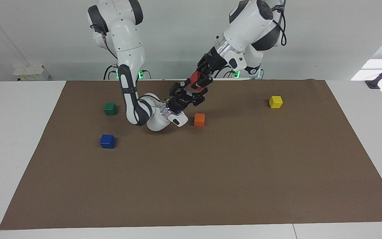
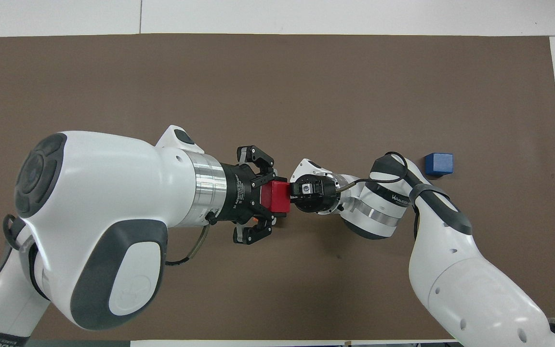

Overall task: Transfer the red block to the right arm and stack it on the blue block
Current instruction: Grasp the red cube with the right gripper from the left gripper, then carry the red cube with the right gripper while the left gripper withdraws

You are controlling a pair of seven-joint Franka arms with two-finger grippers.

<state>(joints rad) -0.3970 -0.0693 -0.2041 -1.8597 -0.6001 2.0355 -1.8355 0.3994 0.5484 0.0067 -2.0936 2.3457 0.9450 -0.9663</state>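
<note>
The red block (image 1: 194, 80) (image 2: 275, 197) hangs in the air with my left gripper (image 1: 198, 83) (image 2: 277, 198) shut on it, high above the mat and the orange block (image 1: 199, 119). My right gripper (image 1: 189, 92) (image 2: 295, 192) points up at it from below, open, its spread fingertips right at the red block; I cannot tell whether they touch it. The blue block (image 1: 107, 141) (image 2: 439, 164) lies on the mat toward the right arm's end, apart from both grippers.
A green block (image 1: 110, 108) lies nearer to the robots than the blue one. A yellow block (image 1: 275, 102) sits toward the left arm's end. All rest on a brown mat (image 1: 211, 186) over a white table. The overhead view hides the orange block under the grippers.
</note>
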